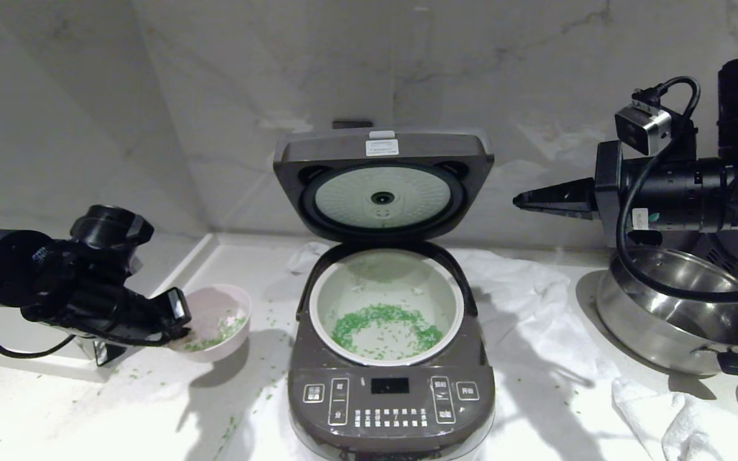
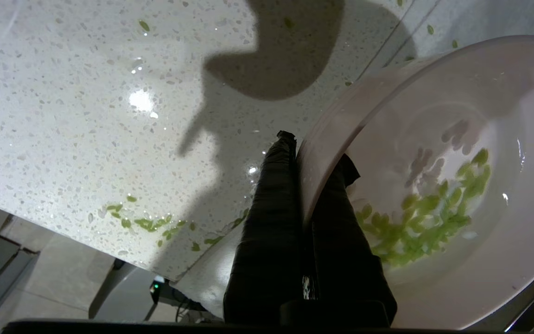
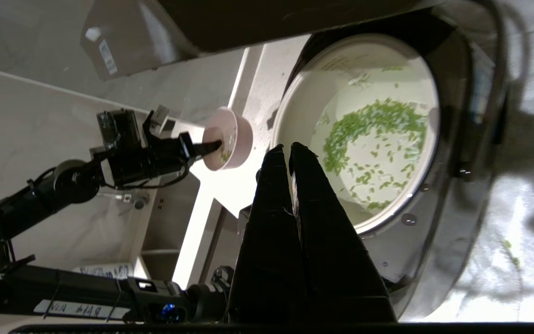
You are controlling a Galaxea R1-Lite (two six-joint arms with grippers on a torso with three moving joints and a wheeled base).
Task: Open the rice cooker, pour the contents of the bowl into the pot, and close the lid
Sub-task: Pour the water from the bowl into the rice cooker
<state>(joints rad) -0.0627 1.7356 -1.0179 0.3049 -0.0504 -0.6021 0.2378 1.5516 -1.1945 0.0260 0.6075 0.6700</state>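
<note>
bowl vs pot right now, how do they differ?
Size: the bowl is far smaller than the pot.
Pose: the bowl is tilted, its rim pinched by the shut left end effector, beside the rice cooker; the pot sits level inside it.
Contents: the bowl keeps a small patch of green bits; the pot holds a much larger ring of them.
Shared: both are round and pale inside.

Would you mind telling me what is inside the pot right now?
The pot holds green contents in a loose ring on its floor, with a few bits stuck to the wall. Its near inner wall is hidden behind the rim.
</note>
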